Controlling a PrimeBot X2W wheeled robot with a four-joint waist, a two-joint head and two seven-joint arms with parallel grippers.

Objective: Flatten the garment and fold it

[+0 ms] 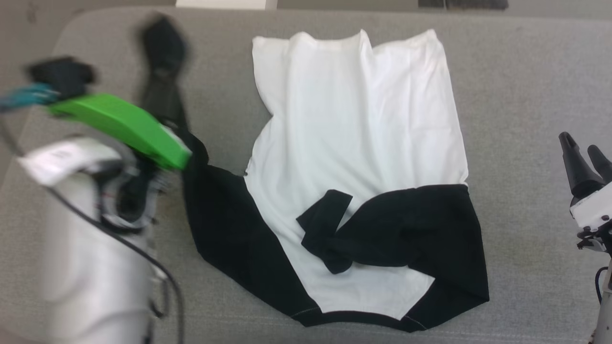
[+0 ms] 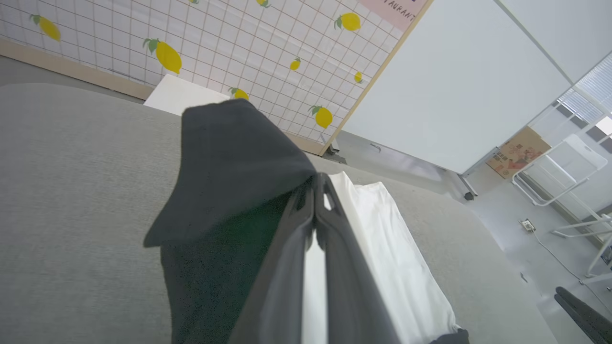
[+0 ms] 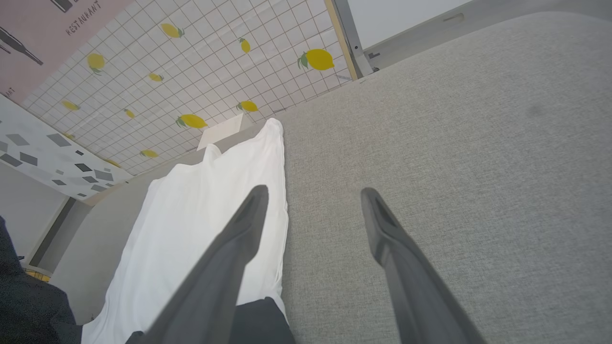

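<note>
Grey fabric worktop, garment lying on it around the centre of the head view. White body runs to 12 o'clock and its far edge is wavy. The black shoulder end sits at 6 o'clock, nearest the robot. A creased black strip is flipped over the white near the middle of that end. Garment edge at 3 o'clock is fairly straight and flat.

At the 9 o'clock side, the black sleeve is drawn out toward 10 o'clock and lifted off the worktop. That area is motion-blurred in the head view.

Left gripper: fingers together, clamped on the black sleeve. In the left wrist view the cloth drapes over them toward 9 o'clock, with the white body past them at 3 o'clock. The arm's green cover is at 9 o'clock in the head view, also blurred.

Right gripper: fingers apart, nothing between them. It sits at the 3 o'clock edge of the head view, off the garment's side, over bare worktop. The tips are well clear of the surface.

Lemon-print tiled panel stands beyond the worktop's far edge. A flat white board lies at that edge.
</note>
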